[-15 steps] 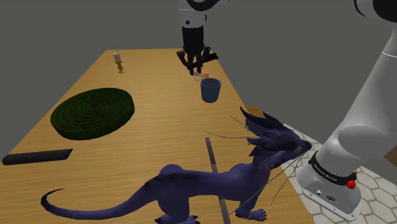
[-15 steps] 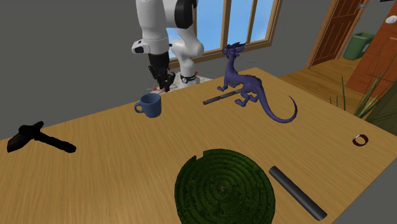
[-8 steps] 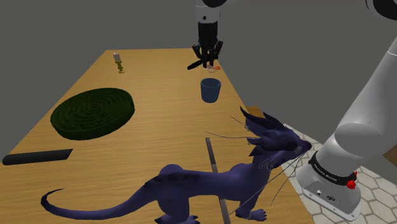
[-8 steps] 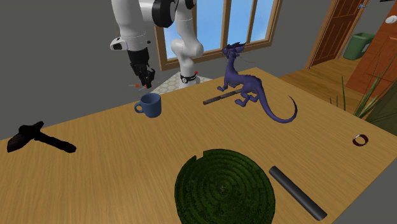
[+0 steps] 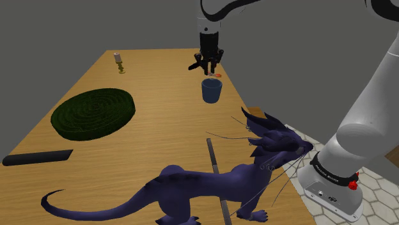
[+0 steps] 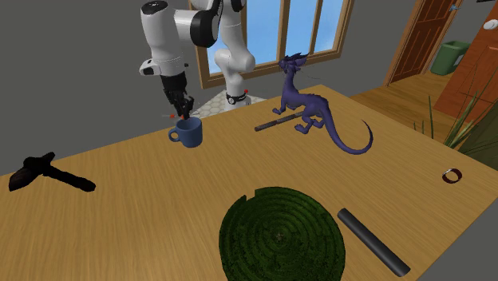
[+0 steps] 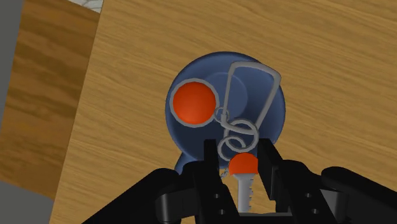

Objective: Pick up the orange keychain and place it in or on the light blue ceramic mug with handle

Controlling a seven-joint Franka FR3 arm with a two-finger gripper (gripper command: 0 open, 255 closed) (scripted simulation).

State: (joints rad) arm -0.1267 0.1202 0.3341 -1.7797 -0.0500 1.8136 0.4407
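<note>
Orange keychain point(image 7: 194, 103): clamped by its key in the gripper point(image 7: 243, 153), hung above the blue mug point(image 7: 184, 137). Step: placing. Next: a short descent is called for, then release.

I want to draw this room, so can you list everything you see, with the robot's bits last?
table: one, brown wood, under everything
mug: one, blue, on the table below the gripper
keychain: one, orange disc and orange-headed key on silver wire, hanging over the mug
dragon: one, purple, standing to the second exterior view's right of the mug
mat: one, dark green, round, flat on the table
rod: one, black, beside the mat
bar: one, dark grey, by the dragon's feet
tool: one, black, at the second exterior view's left
small thing: one, grey and gold, too small to name
window: one, brown frame, behind the arm
arm: one, white
gripper: one, black, shut on the keychain
</note>
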